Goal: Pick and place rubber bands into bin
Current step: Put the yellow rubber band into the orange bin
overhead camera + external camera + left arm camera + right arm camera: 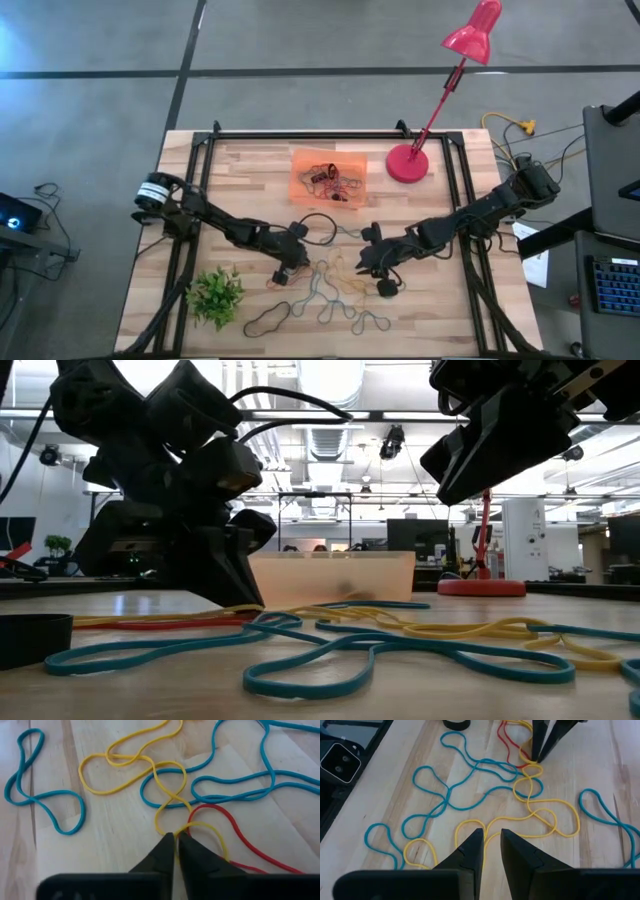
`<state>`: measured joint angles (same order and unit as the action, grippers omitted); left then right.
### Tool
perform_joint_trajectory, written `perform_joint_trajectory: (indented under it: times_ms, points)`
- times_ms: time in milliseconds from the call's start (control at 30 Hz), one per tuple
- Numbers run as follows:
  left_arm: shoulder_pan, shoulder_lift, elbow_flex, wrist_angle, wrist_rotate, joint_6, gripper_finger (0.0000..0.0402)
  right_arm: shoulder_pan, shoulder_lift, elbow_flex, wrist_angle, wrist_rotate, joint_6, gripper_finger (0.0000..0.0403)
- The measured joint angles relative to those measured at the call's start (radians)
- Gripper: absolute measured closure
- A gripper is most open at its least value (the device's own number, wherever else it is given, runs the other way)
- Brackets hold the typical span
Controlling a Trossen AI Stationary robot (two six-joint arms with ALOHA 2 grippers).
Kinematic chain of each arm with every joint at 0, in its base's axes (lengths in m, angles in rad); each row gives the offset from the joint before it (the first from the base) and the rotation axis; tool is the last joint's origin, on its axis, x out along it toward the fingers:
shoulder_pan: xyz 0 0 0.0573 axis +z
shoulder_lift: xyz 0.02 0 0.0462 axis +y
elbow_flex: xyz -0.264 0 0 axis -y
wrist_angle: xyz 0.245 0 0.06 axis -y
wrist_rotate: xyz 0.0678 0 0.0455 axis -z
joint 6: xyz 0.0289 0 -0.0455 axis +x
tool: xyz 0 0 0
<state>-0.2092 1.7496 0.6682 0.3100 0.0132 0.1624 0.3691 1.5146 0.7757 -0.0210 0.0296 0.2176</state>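
Observation:
Many rubber bands, yellow (130, 767), blue (235, 795) and red (235, 827), lie tangled and slack on the wooden table (450, 320). My left gripper (176, 839) is down on the table, shut on a yellow band beside the red one; it also shows in the low view (235, 595) and the high view (298, 262). My right gripper (491, 837) hangs above the bands (366, 268), its fingers a little apart with nothing between them. The orange bin (300, 160) stands farther back with several bands inside. My left gripper pinches a yellow band at a small loop (172, 830) where it runs beside the red band, held between the two fingertips (536, 755). The fingers slant down from the table's left. The band lies slack on the table, not lifted.
A red desk lamp (407, 163) stands right of the bin. A small green plant (215, 295) sits at the near left. A black band lies near the front edge (268, 320).

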Motion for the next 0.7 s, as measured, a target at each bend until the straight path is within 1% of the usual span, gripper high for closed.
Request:
perform_joint_trajectory:
  times_ms: [133, 333, 567, 700]
  points:
    - [0.000, -0.002, -0.001, 0.002, -0.006, 0.000, 0.0397, 0.000, 0.000, 0.000, 0.002, 0.000, 0.000, 0.0346]
    - [0.002, -0.036, -0.005, -0.021, -0.024, 0.009, 0.0401, 0.000, 0.000, 0.000, 0.002, 0.000, 0.000, 0.0346]
    - [0.004, -0.104, -0.008, -0.096, -0.113, 0.028, 0.0402, 0.000, 0.000, -0.011, 0.003, 0.001, 0.000, 0.0346]
    - [0.003, -0.132, -0.010, -0.107, -0.124, 0.028, 0.0401, 0.000, 0.001, -0.021, 0.008, 0.026, 0.004, 0.0346]
